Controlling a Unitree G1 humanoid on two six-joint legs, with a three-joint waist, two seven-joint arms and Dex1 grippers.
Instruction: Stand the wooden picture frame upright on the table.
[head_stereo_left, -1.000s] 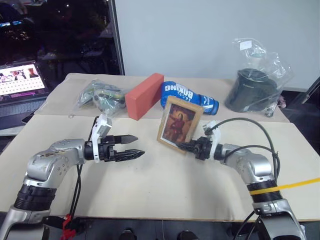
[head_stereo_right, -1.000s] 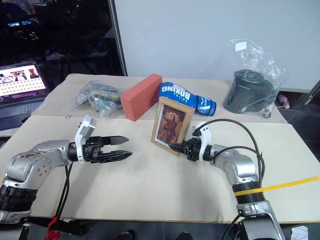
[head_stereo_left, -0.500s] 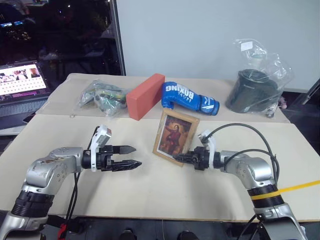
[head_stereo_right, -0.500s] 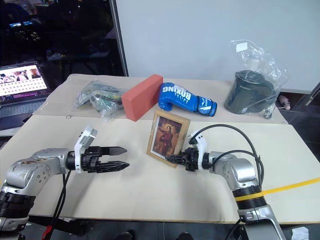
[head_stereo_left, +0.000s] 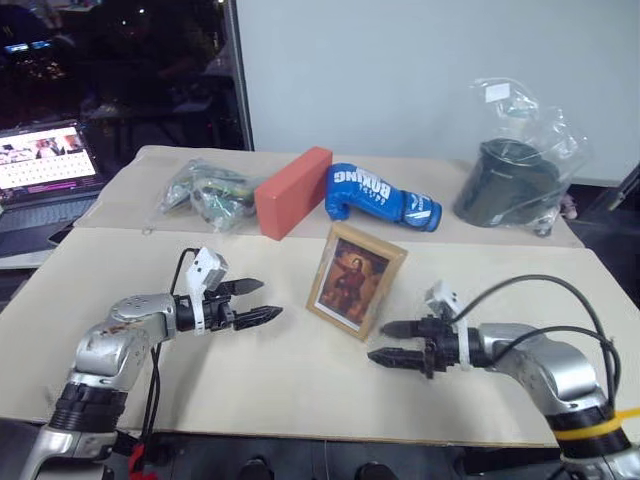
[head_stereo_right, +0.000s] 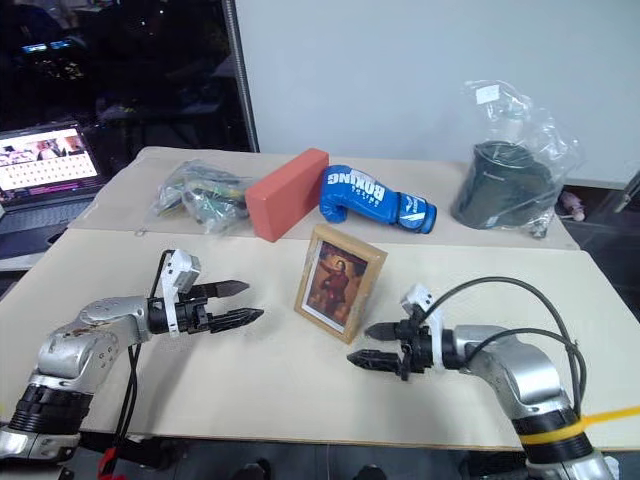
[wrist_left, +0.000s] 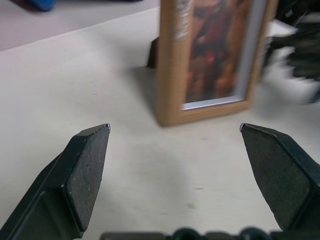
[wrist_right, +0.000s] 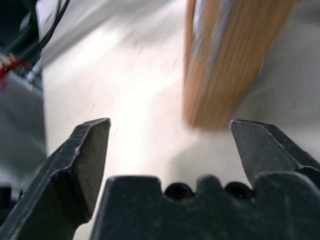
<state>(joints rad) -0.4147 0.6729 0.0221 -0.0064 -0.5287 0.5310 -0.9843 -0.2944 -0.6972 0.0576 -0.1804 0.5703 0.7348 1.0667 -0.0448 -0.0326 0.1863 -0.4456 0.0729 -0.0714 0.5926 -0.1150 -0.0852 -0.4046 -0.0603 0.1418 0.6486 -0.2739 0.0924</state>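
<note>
Table (head_stereo_left: 300, 390): bears everything. Picture frame (head_stereo_left: 355, 281): stands at its centre, long axis upright, free of both grippers. Right gripper (head_stereo_left: 392, 342): nearer to you, frame at its 11 o'clock, fingers spread wide, empty. Left gripper (head_stereo_left: 262, 301): frame at 3 o'clock, fingers spread, empty.

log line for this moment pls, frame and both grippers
picture frame: upright on table, unheld | left gripper: open, beside frame | right gripper: open, clear of frame
</note>
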